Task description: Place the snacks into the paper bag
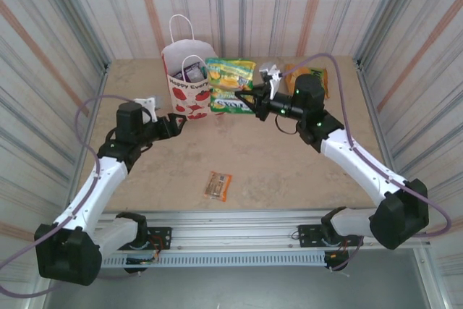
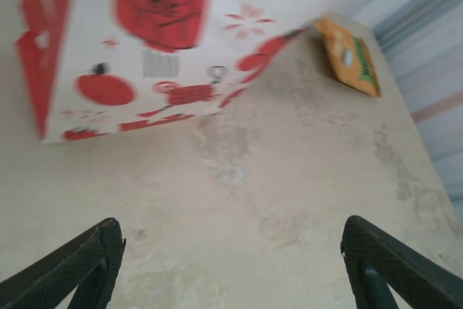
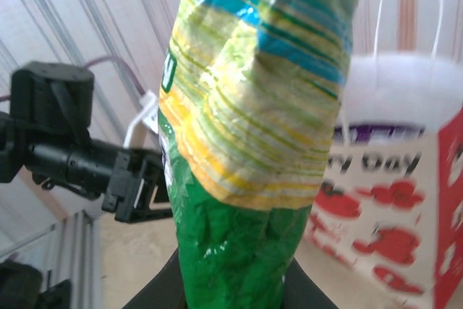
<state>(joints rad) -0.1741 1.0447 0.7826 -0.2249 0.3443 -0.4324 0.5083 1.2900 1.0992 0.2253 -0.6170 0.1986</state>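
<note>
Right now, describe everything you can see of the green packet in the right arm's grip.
The green packet is a shiny, crinkled, foil-like pouch. It is solid green at its lower end, with yellow and orange stripes across the middle and a blue band higher up. It is held roughly upright, pinched at the green end by the fingers of the right gripper. It sits just right of the paper bag, near the bag's mouth; I cannot tell whether they touch.

White tomato-print paper bag (image 1: 189,92) upright at far side. Right gripper (image 1: 244,99) clamps green-yellow shiny packet (image 1: 230,77) just beside bag. Small brown-orange bar (image 1: 218,185) flat on tan tabletop (image 1: 289,171), well apart.
</note>
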